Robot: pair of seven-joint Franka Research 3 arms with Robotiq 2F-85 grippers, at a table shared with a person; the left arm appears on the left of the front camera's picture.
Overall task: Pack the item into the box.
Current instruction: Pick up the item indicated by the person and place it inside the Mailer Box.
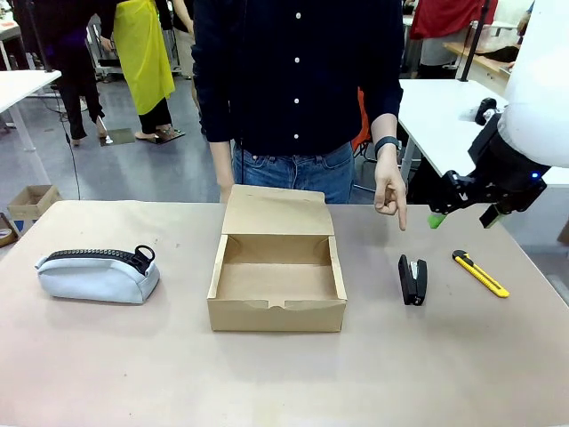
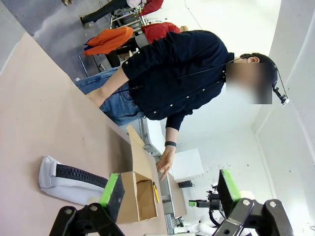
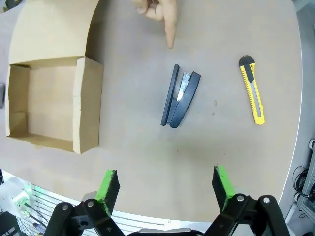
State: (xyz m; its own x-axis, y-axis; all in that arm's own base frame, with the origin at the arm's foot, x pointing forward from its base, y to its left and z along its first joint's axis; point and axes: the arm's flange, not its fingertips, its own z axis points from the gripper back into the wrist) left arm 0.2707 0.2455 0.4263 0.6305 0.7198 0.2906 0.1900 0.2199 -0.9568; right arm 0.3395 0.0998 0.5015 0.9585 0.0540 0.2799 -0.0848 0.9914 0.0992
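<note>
The small black stapler (image 1: 412, 279) lies on the table right of the open brown cardboard box (image 1: 276, 271), whose flap lid stands up at the far side. The person's hand (image 1: 390, 190) points a finger down at the stapler. From above, the right wrist view has the stapler (image 3: 179, 95) lying on its side beyond my open right gripper (image 3: 167, 184), the box (image 3: 51, 101) to its left. My right gripper (image 1: 462, 216) hangs above the table's right end, empty. My left gripper (image 2: 170, 196) is open and empty, high over the table.
A yellow-and-black utility knife (image 1: 480, 272) lies right of the stapler. A light-blue zip pouch (image 1: 98, 272) rests at the table's left. The person stands at the far edge behind the box. The near half of the table (image 1: 284, 374) is bare.
</note>
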